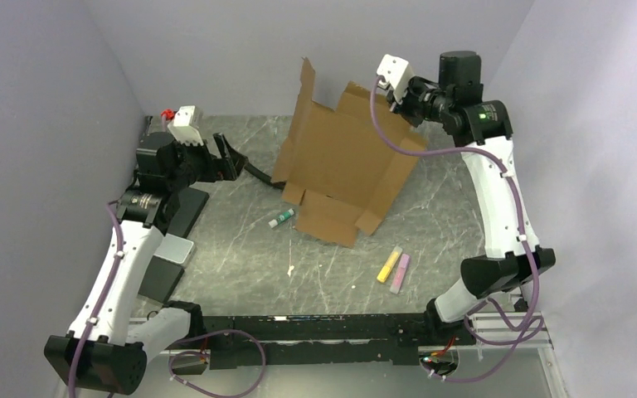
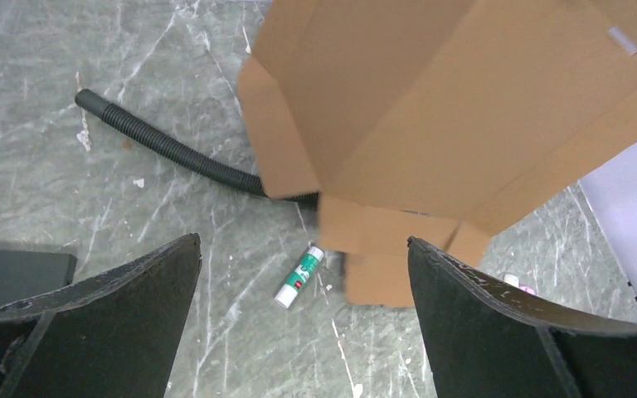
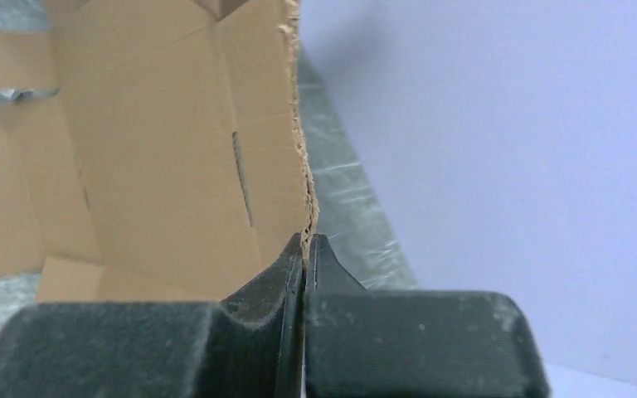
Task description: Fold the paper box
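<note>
**Paper box held by a single edge**

The right tool (image 3: pixel 305 249) is clamped shut on the upper right edge of the paper box (image 1: pixel 344 157), which stands tilted and half-open at the far middle of the worktop (image 1: pixel 240 249), lower flaps resting there. The left tool (image 2: pixel 303 242) — spread wide, empty — hangs near its left side. Pinched at one edge only, the sheet could swing, slip free or tear there — or knock the glue stick (image 1: pixel 282 219) by its flaps.

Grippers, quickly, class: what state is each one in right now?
Left gripper: open, holding nothing.
Right gripper: closed on the edge of the paper box.
</note>
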{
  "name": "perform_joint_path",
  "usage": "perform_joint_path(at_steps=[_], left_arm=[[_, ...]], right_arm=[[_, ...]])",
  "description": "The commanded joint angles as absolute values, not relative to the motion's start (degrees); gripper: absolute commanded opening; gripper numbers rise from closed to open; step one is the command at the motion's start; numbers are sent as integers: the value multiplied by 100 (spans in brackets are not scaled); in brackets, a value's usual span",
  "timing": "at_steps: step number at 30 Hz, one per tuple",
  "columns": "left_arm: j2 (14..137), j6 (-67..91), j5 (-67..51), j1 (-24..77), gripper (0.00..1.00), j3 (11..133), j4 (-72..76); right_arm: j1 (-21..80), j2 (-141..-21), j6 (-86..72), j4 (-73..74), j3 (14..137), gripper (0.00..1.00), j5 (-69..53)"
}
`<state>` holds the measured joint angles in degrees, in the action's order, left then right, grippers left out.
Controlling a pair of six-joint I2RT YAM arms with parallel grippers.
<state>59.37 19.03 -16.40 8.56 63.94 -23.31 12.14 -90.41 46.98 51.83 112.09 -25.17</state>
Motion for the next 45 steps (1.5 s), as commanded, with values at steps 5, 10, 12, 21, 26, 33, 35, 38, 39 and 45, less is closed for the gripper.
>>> perform_joint_path(at_steps=[5,10,12,21,26,33,35,38,39,45], left_arm=[[5340,1152,-1992,826,100,6260,-1827],[4662,731,-2605,826,100,5371,-657],[4403,746,-2486,826,100,5023,-268],[4634,1006,-2687,773,100,5036,-489],[4925,1673,-3189,408,99,4825,-61],[6225,3330,-4928,-414,100,4779,2557],[6732,3681,-5119,-517,99,4897,3195],[7470,3848,-5357,-584,100,5200,3921],[7728,3870,-5446,-588,100,5342,4151],[9227,4396,-6155,-632,96,5906,6110]], right_arm=[[1458,-8705,6127,6293,12544,0,-2656],[1555,-8564,6489,6574,12779,0,-2457],[1570,-8532,6564,6585,12823,0,-2381],[1665,-8660,6738,6495,13388,0,-2327],[1704,-8667,6764,6408,13412,0,-2140],[1722,-8575,6748,6466,13429,0,-2303],[1727,-8535,6724,6496,13377,0,-2371],[1739,-8491,6703,6528,13318,0,-2469],[1740,-8483,6690,6534,13309,0,-2497],[1766,-8434,6643,6566,13289,0,-2671]])
